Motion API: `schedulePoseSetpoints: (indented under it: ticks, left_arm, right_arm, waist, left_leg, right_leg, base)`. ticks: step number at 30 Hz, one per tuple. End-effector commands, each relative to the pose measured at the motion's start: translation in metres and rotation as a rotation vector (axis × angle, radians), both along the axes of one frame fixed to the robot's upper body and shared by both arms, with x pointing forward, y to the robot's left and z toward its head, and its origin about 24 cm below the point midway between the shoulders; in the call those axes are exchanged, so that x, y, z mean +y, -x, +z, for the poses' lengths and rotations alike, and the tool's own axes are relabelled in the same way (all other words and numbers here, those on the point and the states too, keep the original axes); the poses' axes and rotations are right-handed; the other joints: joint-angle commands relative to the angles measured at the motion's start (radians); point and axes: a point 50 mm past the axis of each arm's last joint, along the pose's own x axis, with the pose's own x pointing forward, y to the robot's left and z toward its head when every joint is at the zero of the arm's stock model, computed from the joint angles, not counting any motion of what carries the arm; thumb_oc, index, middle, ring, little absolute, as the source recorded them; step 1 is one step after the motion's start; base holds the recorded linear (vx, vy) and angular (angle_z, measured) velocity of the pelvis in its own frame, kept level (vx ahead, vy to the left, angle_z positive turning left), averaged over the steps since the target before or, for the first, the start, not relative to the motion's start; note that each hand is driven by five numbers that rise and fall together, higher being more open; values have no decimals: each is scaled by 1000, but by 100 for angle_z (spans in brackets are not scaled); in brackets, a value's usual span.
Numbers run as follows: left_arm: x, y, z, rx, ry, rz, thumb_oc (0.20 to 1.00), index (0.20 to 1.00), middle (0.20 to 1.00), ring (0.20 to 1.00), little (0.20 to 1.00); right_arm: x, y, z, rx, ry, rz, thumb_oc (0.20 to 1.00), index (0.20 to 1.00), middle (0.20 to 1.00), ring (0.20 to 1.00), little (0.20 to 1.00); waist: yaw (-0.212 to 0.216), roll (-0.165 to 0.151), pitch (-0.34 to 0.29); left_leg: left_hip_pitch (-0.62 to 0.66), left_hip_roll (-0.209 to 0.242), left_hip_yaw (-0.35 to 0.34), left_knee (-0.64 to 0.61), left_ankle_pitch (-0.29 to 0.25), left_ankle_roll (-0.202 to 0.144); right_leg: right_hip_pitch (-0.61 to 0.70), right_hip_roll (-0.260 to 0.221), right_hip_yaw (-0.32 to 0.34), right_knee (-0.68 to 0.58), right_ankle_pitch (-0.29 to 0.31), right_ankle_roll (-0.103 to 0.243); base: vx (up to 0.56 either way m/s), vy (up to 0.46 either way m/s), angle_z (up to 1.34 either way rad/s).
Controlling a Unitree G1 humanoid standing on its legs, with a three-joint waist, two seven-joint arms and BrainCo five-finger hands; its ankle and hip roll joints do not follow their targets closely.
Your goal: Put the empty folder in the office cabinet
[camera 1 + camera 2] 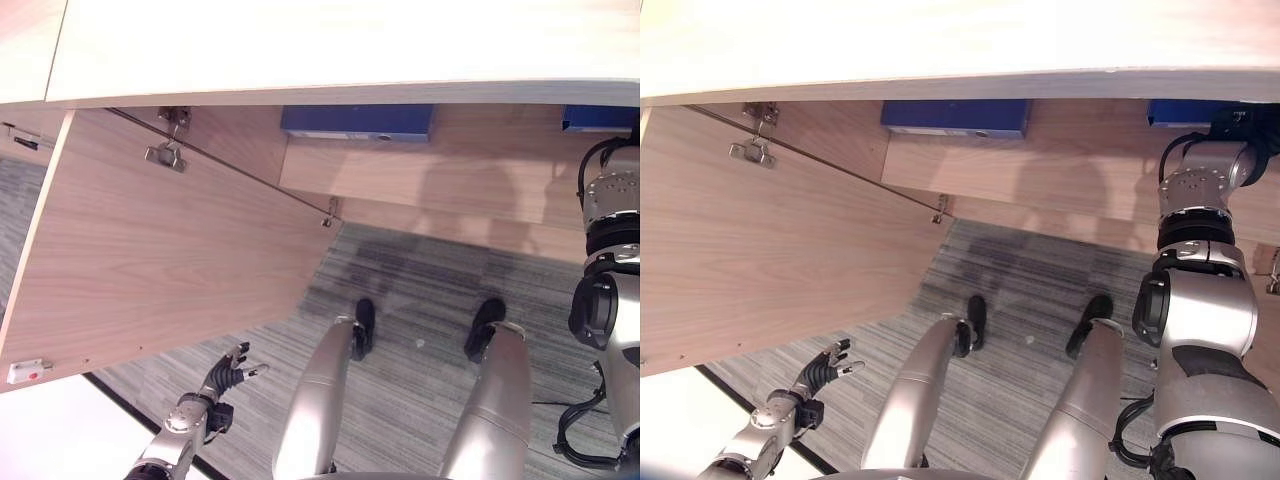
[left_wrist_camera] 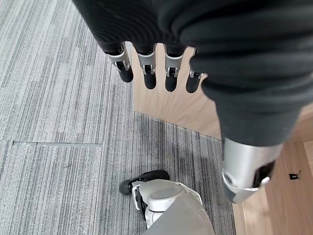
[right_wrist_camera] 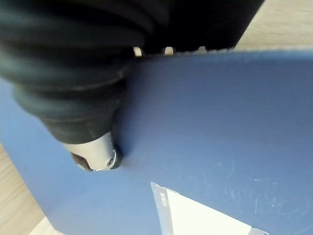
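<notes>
Lining grey carpet (image 1: 420,380), wooden cabinet (image 1: 420,180) stands open.

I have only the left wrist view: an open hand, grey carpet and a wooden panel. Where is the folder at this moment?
Observer: The right hand grips a blue folder, with the thumb on its face.
Operator: Is the folder inside the cabinet?
Observer: It seems so. In the eye views the right arm reaches into the cabinet, and a blue edge shows at the arm's end.
Operator: And what is my wooden panel?
Observer: It is the open cabinet door. The left hand hangs near its lower edge.
Operator: Is anything else in there?
Observer: Yes, a second folder, also blue, further left.
</notes>
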Motion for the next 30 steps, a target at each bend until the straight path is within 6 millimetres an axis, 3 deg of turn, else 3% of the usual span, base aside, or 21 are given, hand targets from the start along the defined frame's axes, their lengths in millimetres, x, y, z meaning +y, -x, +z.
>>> schedulePoseSetpoints:
  ticks: [1,21,24,29,30]
  left_arm:
    - [22,4,2,11,-75,37,1000,1000,1000,1000,1000]
    - [28,-6,9,-32,-111,73,1000,1000,1000,1000,1000]
    - [27,-7,9,-35,-112,76,1000,1000,1000,1000,1000]
    - [30,-11,13,-56,-136,92,1000,1000,1000,1000,1000]
    - [30,-10,13,-55,-137,92,1000,1000,1000,1000,1000]
  right_arm:
    - [4,0,23,-16,86,-11,1000,1000,1000,1000,1000]
    - [15,-11,-2,154,69,22,1000,1000,1000,1000,1000]
    - [13,-12,-15,218,53,15,1000,1000,1000,1000,1000]
    - [18,-12,-66,449,-59,16,1000,1000,1000,1000,1000]
    - [18,-12,-66,450,-60,16,1000,1000,1000,1000,1000]
  waist:
    - [-14,8,26]
    - [-39,-27,39]
    - [-41,-34,37]
    - [-47,-65,40]
    - [-47,-65,41]
  left_leg:
    - [-17,26,-16,-48,-4,-1]
    - [-1,29,-11,-44,-11,3]
    - [17,30,-9,-58,-9,3]
    - [118,36,-14,-132,4,0]
    - [123,36,-14,-136,5,0]
  right_leg:
    - [107,-4,43,50,-147,95]
    - [134,9,43,35,-139,83]
    - [154,12,39,22,-134,84]
    - [258,30,12,-52,-110,89]
    - [262,31,11,-55,-109,89]
  base:
    - [0,0,0]
    - [0,0,0]
    - [0,0,0]
    - [7,-14,-7]
    - [13,-22,-5]
